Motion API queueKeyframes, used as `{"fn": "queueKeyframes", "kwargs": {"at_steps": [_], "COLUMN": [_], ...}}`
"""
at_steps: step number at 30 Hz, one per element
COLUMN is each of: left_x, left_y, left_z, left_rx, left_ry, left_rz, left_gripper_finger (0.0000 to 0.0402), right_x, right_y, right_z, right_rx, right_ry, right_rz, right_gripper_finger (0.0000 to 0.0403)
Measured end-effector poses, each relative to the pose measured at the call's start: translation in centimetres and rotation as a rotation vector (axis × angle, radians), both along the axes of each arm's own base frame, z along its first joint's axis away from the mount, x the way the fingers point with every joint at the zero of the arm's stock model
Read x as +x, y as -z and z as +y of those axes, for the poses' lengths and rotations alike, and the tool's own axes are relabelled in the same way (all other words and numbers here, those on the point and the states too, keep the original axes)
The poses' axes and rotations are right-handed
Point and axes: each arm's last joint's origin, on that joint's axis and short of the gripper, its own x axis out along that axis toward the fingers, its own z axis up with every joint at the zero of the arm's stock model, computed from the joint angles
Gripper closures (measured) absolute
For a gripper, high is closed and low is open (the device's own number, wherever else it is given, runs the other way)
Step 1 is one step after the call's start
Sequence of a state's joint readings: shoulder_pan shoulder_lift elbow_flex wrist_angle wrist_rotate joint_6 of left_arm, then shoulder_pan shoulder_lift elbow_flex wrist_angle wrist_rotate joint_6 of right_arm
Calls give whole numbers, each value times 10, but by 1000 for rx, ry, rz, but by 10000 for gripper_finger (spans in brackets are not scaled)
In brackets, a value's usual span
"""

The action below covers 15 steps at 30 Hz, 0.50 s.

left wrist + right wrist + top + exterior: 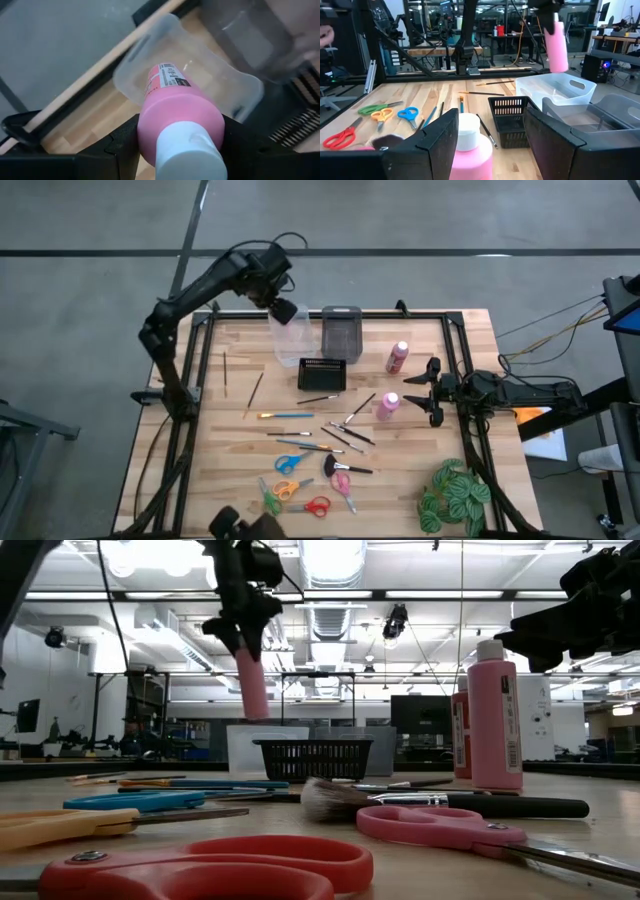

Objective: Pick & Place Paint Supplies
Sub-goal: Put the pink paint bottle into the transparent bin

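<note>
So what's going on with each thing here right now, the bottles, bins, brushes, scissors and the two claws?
Left gripper: shut on held pink bottle, hanging above clear bin.
Clear bin: empty as far as visible.
Right gripper: open, holding nothing, beside two standing pink bottles.
Black basket: upright on table.
Paintbrushes: lying loose.
Scissors: lying flat.

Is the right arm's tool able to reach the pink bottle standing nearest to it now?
Probably yes. The right tool stands open beside that pink bottle, nothing between them; in the right wrist view the bottle sits between its fingers.
</note>
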<state>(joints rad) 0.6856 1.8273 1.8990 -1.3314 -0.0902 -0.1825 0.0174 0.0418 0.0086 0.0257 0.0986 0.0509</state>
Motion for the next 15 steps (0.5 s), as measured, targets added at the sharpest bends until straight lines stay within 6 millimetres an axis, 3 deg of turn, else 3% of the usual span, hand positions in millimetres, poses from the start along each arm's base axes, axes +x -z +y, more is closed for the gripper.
{"fn": "queueKeyframes", "kwargs": {"at_steps": [7, 15], "left_x": [5, 17], "left_y": [20, 57], "left_z": [16, 33], "left_rx": [-35, -50], "left_ry": [-20, -29], "left_rz": [43, 151], "left_gripper_finger": [192, 192], "right_x": [0, 0], "right_y": [0, 0], "right_z": [0, 0], "right_rx": [-1, -1], "right_ry": [0, 0], "right_rz": [0, 0], "right_gripper_finger": [181, 181]}}
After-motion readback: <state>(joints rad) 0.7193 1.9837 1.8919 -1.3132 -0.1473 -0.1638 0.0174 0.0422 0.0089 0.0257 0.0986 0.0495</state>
